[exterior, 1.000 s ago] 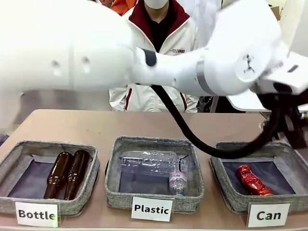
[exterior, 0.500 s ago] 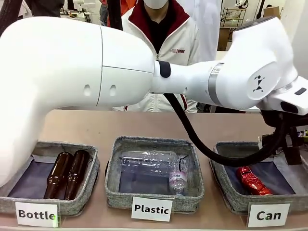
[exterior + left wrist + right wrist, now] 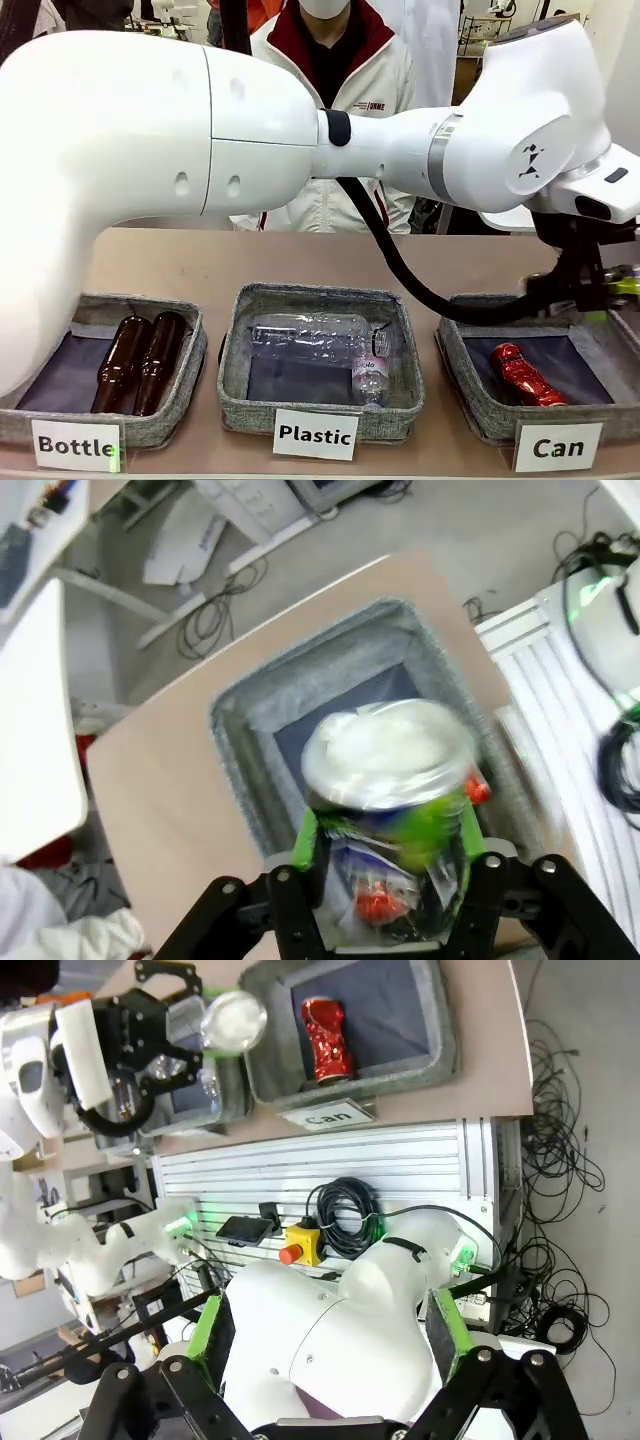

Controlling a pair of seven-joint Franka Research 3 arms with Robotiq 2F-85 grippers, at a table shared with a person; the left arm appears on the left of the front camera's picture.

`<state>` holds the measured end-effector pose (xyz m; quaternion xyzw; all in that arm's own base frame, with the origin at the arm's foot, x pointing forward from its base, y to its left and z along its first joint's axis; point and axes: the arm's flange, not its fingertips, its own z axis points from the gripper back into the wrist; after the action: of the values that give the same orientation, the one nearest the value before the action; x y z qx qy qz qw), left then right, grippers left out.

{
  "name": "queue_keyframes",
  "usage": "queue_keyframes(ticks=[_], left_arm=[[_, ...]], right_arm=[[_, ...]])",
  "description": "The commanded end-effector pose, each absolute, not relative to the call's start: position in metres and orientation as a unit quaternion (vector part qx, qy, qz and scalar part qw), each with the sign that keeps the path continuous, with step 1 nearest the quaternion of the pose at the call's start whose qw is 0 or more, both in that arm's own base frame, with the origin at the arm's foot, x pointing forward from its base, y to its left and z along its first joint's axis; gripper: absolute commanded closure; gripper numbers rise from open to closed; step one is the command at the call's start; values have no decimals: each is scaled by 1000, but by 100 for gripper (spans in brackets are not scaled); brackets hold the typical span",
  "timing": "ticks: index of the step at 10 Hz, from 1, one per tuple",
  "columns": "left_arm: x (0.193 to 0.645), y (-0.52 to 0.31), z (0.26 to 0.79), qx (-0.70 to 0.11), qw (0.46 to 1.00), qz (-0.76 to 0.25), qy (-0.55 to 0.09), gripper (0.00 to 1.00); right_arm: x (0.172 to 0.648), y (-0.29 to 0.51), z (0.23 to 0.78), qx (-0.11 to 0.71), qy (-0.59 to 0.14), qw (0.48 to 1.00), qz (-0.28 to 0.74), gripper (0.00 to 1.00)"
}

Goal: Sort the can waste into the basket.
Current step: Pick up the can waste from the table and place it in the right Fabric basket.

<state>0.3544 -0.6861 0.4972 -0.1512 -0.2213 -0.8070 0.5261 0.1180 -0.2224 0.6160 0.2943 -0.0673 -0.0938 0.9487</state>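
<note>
My left pincer stands released above the Can basket, the dark can between its pads; I should lift straight, clearing the red can. Right pincer stands open.

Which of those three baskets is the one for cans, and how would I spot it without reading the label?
Look along the near edge of the table at the row of three grey fabric baskets. The can basket is the one at the right end, next to the basket of clear plastic bottles. It is the only one with a crumpled shiny red can lying inside, not bottles.
</note>
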Motion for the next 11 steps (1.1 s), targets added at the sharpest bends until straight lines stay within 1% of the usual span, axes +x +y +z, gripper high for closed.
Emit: queue_keyframes(ticks=[1,5,6,7,8,10,11], left_arm=[[360,-680,506,-118,561,-784,-238,0],[363,-669,514,-120,562,-779,-252,0],[367,-658,520,-126,565,-779,-240,0],[374,-634,532,-142,573,-779,-211,0],[385,-595,546,-158,587,-771,-189,0],[394,-490,560,-191,630,-740,-136,0],[396,-437,556,-219,687,-685,-100,0]], right_arm=[[111,-219,617,304,-66,945,-101,0],[111,-219,617,304,-66,945,-101,0],[111,-219,617,304,-66,945,-101,0],[118,-222,616,294,-67,949,-94,0],[136,-214,612,296,-50,949,-95,0],[189,-175,599,334,-18,941,-51,0],[216,-150,589,347,-10,937,-40,0]])
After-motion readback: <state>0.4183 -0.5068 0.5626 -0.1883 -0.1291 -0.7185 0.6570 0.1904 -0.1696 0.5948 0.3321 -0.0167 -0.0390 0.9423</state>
